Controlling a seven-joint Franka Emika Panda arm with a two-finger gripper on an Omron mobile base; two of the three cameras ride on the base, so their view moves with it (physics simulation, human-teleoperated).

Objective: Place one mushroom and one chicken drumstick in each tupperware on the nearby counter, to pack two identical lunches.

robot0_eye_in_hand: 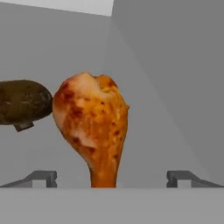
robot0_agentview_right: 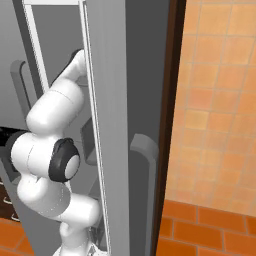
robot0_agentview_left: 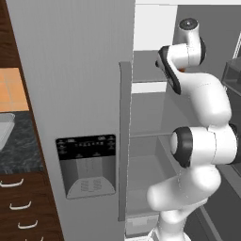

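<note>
Inside the grey fridge, on a shelf: drumstick lies between the wide-open gripper fingers, untouched, bone end toward the camera. Mushroom just beside its plump end. Tupperware on counter left of the fridge.

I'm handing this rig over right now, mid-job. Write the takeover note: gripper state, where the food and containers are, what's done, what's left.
Gripper: open, nothing held, fingertips either side of the narrow end of a chicken drumstick inside the fridge.
Mushroom: on the same grey fridge surface, just beside the drumstick's plump end; whether they touch can't be told.
Tupperware: one corner visible on the counter left of the fridge; its contents can't be seen.
Done: arm reached into the open fridge, lined up on the drumstick.
Left: close on the drumstick, carry it to a tupperware, then the rest of the food. The second drumstick, mushroom and tupperware are unaccounted for.
</note>
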